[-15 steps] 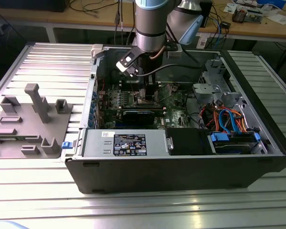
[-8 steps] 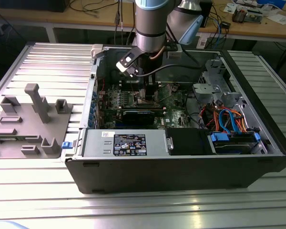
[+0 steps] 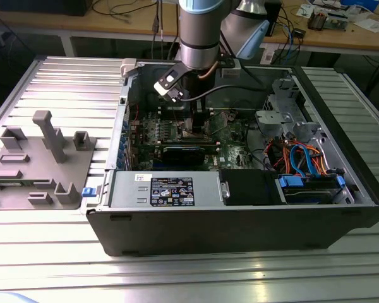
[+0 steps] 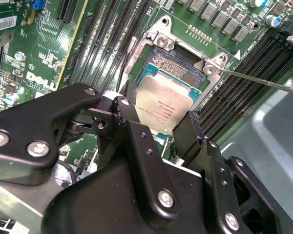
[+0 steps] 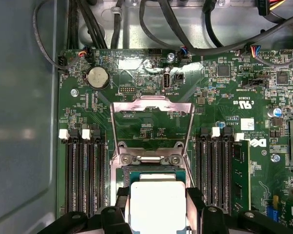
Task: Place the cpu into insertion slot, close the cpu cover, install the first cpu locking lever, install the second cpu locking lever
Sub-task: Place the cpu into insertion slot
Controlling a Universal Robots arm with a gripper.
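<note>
The cpu [image 4: 163, 105] sits over the insertion slot [image 4: 179, 64].

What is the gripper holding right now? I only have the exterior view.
Observer: In the second wrist view the gripper is shut on the cpu.
Operator: Seated?
Observer: Cannot tell contact. The cpu is over the insertion slot, with part of the slot's dark centre uncovered.
Operator: Cover?
Observer: In the first wrist view the cpu cover is flipped open, off the slot.
</note>
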